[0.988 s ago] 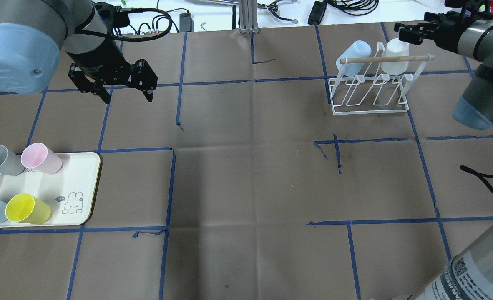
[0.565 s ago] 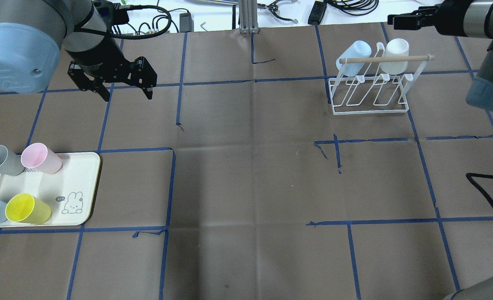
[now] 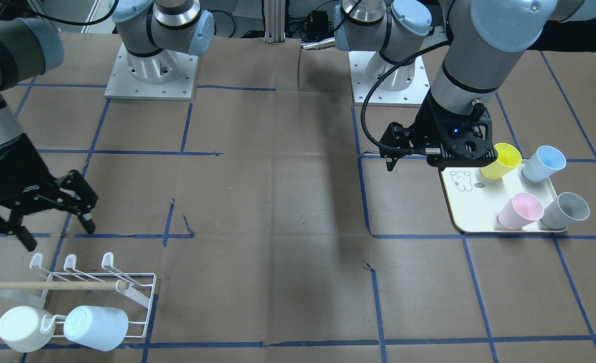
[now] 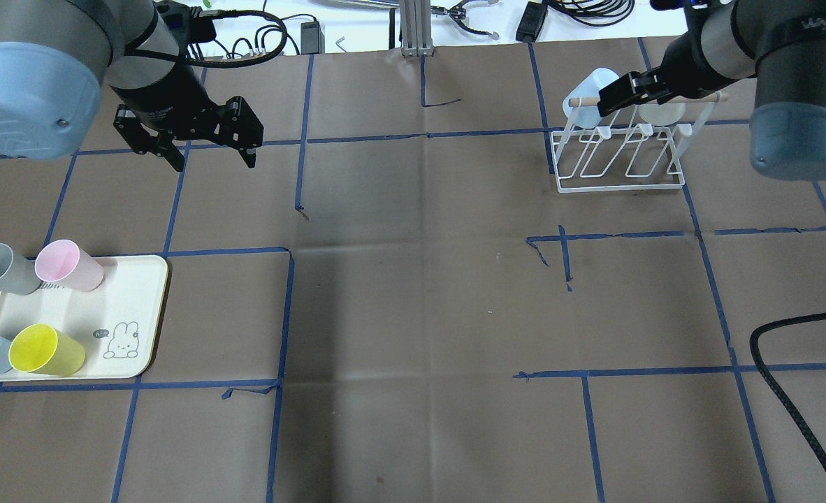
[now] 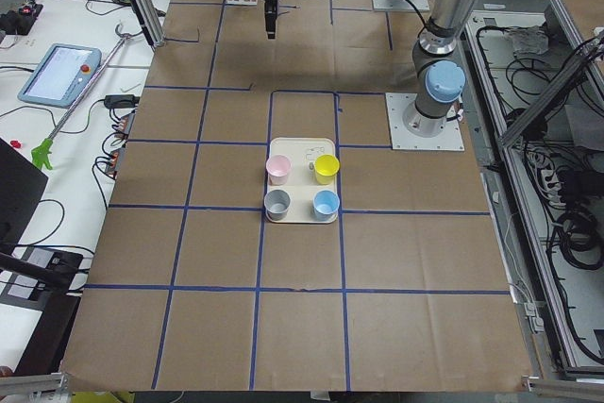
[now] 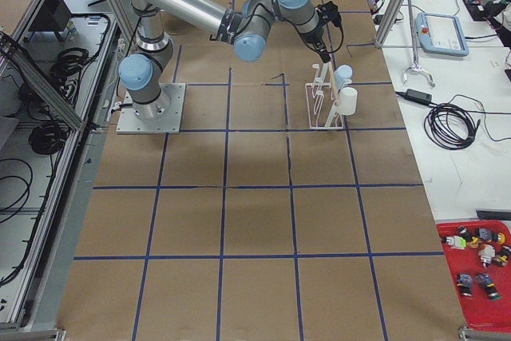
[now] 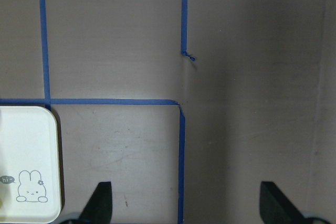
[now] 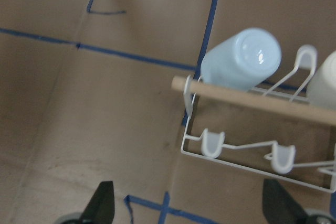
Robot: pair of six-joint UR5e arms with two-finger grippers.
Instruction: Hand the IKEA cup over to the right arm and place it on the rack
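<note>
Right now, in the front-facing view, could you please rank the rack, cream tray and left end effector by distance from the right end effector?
1. Rack, close by.
2. Left end effector, across the table.
3. Cream tray, farther right.

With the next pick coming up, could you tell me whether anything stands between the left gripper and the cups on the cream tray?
Nothing visible does. The left arm's black two-finger gripper hovers, jaws open, over brown paper. Only paper and blue tape lines lie between it and the cream rectangular tray holding four plastic cups.
</note>
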